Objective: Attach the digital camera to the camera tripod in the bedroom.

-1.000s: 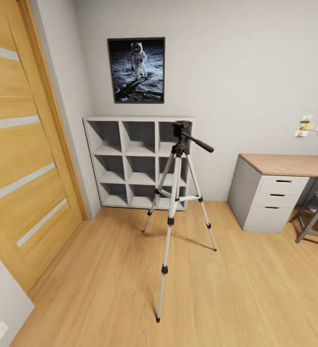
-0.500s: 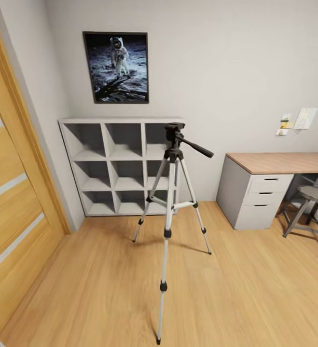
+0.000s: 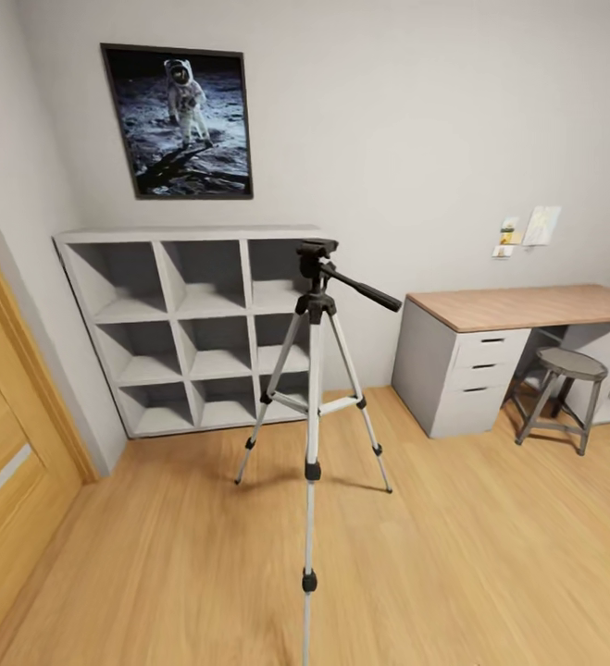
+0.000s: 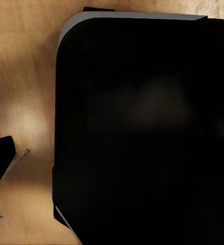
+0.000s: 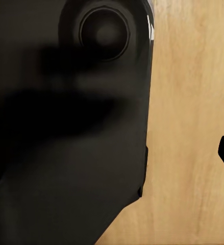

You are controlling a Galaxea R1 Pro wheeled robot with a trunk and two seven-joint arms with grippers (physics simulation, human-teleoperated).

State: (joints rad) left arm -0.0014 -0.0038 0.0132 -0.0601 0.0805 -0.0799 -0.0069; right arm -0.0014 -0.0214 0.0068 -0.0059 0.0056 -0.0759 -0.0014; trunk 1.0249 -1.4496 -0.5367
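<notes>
**Tripod in view, gripper state unreadable**

The camera tripod (image 3: 312, 388) is seen upright on the wood floor (image 3: 453, 555) of the bedroom, front leg nearest. Behind it a white cube shelf (image 3: 193, 328) is set against the wall, a counter (image 3: 517, 307) and stool (image 3: 564, 393) to the right. Wrist views are blocked by dark bodywork; whether either gripper is released or clenched cannot be told.

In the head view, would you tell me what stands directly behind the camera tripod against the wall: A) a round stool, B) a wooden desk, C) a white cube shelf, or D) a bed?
C: the camera tripod stands in front of the white cube shelf.
</notes>
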